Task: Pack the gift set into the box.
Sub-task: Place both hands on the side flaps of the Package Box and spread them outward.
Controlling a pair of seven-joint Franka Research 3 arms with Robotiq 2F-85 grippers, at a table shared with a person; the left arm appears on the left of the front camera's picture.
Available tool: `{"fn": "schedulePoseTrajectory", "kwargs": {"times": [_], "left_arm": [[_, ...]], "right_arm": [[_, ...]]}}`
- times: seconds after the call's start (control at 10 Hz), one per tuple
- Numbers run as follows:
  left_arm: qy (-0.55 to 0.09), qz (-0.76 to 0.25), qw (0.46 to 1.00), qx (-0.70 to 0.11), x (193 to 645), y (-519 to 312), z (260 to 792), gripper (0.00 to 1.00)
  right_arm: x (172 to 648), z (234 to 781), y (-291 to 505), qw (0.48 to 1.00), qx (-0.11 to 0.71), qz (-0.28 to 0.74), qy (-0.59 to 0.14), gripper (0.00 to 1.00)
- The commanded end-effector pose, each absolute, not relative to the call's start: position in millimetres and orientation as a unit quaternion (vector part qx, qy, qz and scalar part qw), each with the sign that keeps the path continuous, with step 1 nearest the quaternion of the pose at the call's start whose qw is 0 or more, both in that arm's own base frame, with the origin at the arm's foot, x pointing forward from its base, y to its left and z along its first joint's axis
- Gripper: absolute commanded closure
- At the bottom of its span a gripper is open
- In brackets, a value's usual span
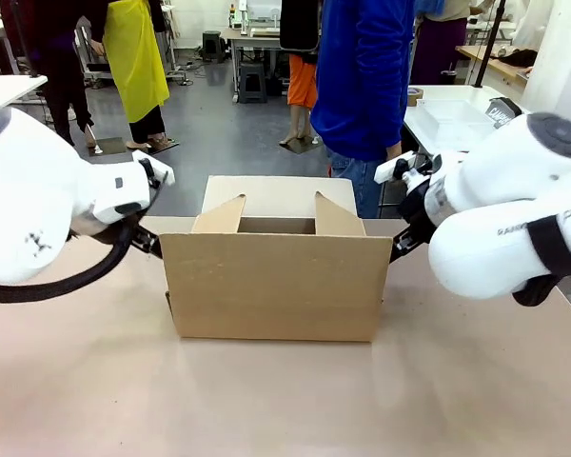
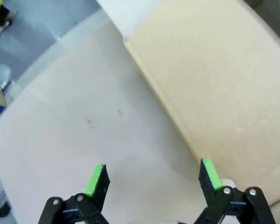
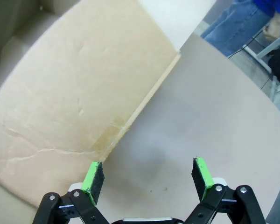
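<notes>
Grey workshop floor at the back, other benches out there, and a person in a blue top (image 1: 366, 86) stands at the far edge of the counter (image 1: 285, 400), which is pale, matte and smooth.

Right in the middle sits the box (image 1: 276, 286), a big brown corrugated carton. Its top is open, its flaps stick up, and its long axis runs side to side across the front view.

Here's the set-up that matters: the left arm (image 1: 38, 200) flanks one short end and the right arm (image 1: 514, 209) flanks the other, so neither looks nearer than its partner.

Down at the wrists, the left jaws are spread wide with nothing between them. They point at bare counter, and the carton's end wall lies just off one green pad (image 2: 97, 179)'s opposite number. The right jaws are a mirror image, gaping and holding nothing, with the cardboard's lower edge running in beside one pad (image 3: 93, 176).

Any grab on the carton looks like an inward move from both ends.
</notes>
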State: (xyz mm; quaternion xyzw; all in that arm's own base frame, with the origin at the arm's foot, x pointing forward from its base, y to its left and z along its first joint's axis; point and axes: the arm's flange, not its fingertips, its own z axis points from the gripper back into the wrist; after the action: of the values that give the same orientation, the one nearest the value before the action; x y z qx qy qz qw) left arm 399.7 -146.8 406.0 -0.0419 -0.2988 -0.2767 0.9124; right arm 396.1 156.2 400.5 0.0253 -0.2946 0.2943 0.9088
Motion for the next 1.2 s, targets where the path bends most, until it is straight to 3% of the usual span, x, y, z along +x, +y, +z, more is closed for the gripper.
{"fn": "schedulePoseTrajectory", "kwargs": {"times": [0.0,0.2,0.5,0.7,0.9,1.1], "left_arm": [[-0.312,-0.263,0.911,-0.063,372,-103,453,0.00],[-0.336,-0.251,0.899,-0.126,357,-57,483,0.00],[-0.340,-0.240,0.822,-0.388,354,49,485,0.00],[-0.336,-0.143,0.785,-0.500,360,116,459,0.00],[-0.341,-0.055,0.748,-0.567,363,158,424,0.00],[-0.334,0.001,0.741,-0.583,362,174,395,0.00]], "right_arm": [[379,449,121,0.902,0.085,0.288,-0.309,0.00],[363,481,77,0.911,0.180,0.240,-0.283,0.00],[346,498,-32,0.892,0.365,0.087,-0.253,0.00],[333,487,-107,0.846,0.472,-0.015,-0.250,0.00],[324,457,-162,0.796,0.538,-0.099,-0.257,0.00],[325,415,-190,0.773,0.567,-0.160,-0.235,0.00]]}}
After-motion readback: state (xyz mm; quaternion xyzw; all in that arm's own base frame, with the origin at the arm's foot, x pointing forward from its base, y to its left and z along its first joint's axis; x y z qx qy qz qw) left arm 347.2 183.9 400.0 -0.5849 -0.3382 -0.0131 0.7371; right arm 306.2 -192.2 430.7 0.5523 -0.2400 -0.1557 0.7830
